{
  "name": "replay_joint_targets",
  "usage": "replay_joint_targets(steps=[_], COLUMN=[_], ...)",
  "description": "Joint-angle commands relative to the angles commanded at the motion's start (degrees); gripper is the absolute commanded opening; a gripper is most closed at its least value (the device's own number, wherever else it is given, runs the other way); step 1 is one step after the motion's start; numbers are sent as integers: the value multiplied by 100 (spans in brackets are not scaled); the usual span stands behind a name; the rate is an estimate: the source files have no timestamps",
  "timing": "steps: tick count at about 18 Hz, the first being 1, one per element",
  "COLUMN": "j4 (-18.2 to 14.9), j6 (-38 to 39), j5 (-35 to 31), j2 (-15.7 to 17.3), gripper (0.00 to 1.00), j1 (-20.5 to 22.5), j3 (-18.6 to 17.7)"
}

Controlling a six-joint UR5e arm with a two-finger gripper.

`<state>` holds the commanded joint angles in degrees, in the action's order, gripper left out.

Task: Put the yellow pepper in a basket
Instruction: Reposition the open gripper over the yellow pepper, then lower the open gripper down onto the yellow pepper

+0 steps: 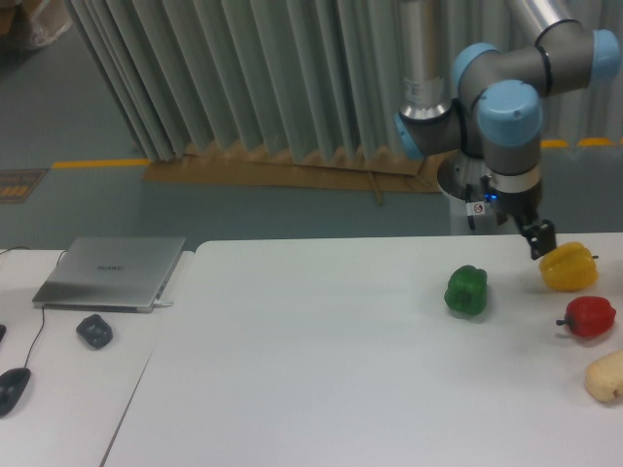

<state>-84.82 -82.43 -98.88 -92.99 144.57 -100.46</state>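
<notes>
White table (321, 370), grey pleated curtain (243, 78)

A single fixed camera looks from the front of a white table (321, 370), raised and angled slightly downward, at a middling distance. It faces a pleated grey curtain (243, 78) behind the table. The robot arm (506, 107) enters at the upper right, partly cut off by the frame edge. A second table with a closed laptop (109, 272) fills the lower left.
</notes>
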Motion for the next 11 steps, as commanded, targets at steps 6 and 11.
replay_joint_targets(steps=[6, 11], j4=[220, 185], j6=[-1037, -1091], j5=[-210, -413], j2=[-70, -132], gripper=[100, 100], j1=[353, 300], j3=[-132, -369])
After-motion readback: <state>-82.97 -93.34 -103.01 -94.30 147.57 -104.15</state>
